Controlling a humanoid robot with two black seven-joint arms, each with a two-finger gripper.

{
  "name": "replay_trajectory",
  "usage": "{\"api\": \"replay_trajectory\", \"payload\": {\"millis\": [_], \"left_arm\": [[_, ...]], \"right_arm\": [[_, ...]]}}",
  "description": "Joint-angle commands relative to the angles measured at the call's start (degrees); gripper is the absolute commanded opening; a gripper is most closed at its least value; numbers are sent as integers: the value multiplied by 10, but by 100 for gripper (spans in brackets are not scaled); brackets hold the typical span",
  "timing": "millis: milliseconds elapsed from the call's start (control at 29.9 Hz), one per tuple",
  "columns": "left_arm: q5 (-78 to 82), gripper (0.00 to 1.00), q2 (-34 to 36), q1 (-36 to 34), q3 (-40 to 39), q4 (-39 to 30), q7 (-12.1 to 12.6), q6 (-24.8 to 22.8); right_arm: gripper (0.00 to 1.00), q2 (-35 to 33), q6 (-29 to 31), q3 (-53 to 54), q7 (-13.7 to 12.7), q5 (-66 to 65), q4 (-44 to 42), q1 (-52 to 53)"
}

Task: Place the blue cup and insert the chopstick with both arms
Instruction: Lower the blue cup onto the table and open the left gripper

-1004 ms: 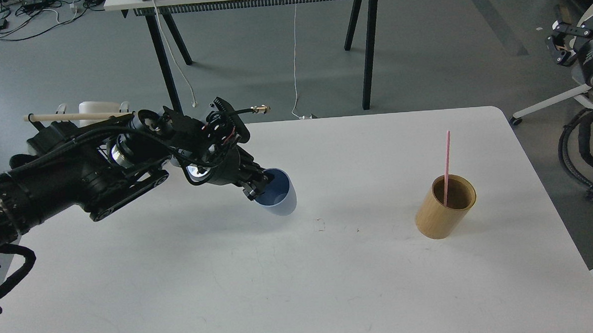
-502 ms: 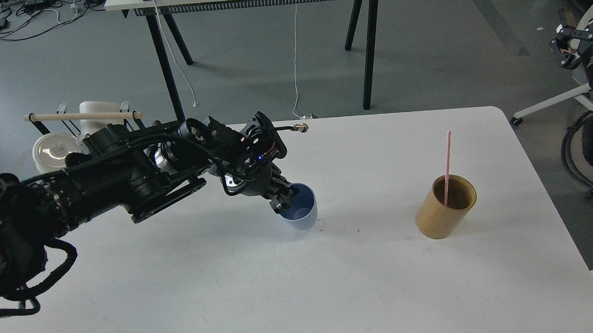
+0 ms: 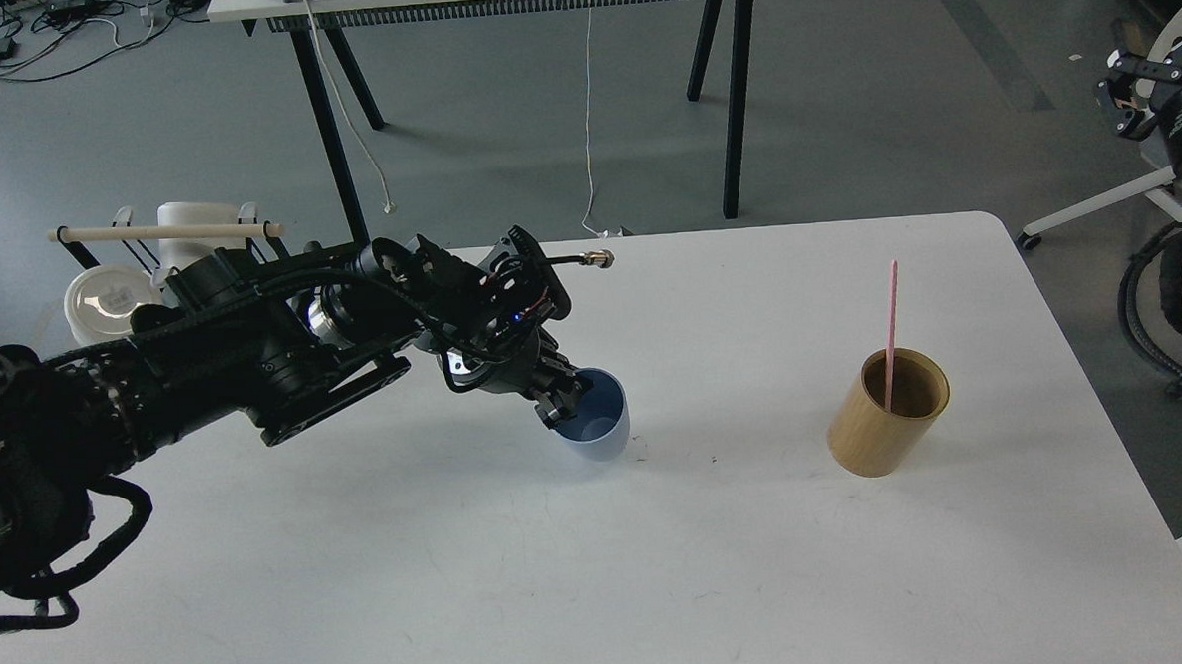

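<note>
A grey concrete floor point(image 3: 501, 106) fills the upper half of the frame, with a white desk point(image 3: 601, 571) occupying the lower half; its surface is matte, lightly scuffed, with rounded far corners.

The blue cup point(image 3: 595, 427) stands upright near the centre of the desk, mouth open upward. The left end effector point(image 3: 560, 401) grasps it at the near-left rim, one finger inside the cup and one outside, clenched on the wall. The left arm point(image 3: 253, 357) extends from the left edge of the frame toward the centre.

To the right of the cup and well apart from it stands a tan wooden holder point(image 3: 880, 429), upright on the desk. The chopstick point(image 3: 890, 329) rests inside the holder, leaning almost vertically, its upper part projecting above the rim.

The right end effector point(image 3: 1134, 99) is at the upper right edge of the frame, off the desk; its fingers are apart. Black cable loops point(image 3: 1164, 317) hang below it.

In the upper left, beyond the desk edge, a black wire rack carries a beige wooden dowel point(image 3: 163, 232), with a white container point(image 3: 111, 298) beside it. A second table with black legs point(image 3: 730, 86) stands at the top of the frame; a white cord point(image 3: 589, 123) hangs from it to the floor.
</note>
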Motion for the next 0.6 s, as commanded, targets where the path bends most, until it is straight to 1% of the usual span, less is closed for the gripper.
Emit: {"api": "replay_trajectory", "payload": {"millis": [0, 569], "left_arm": [[0, 7, 1, 0, 0, 0, 0, 0], [0, 6, -7, 8, 9, 1, 0, 0]], "right_arm": [[100, 0, 0, -1, 0, 0, 0, -1], [100, 1, 0, -1, 0, 0, 0, -4]]}}
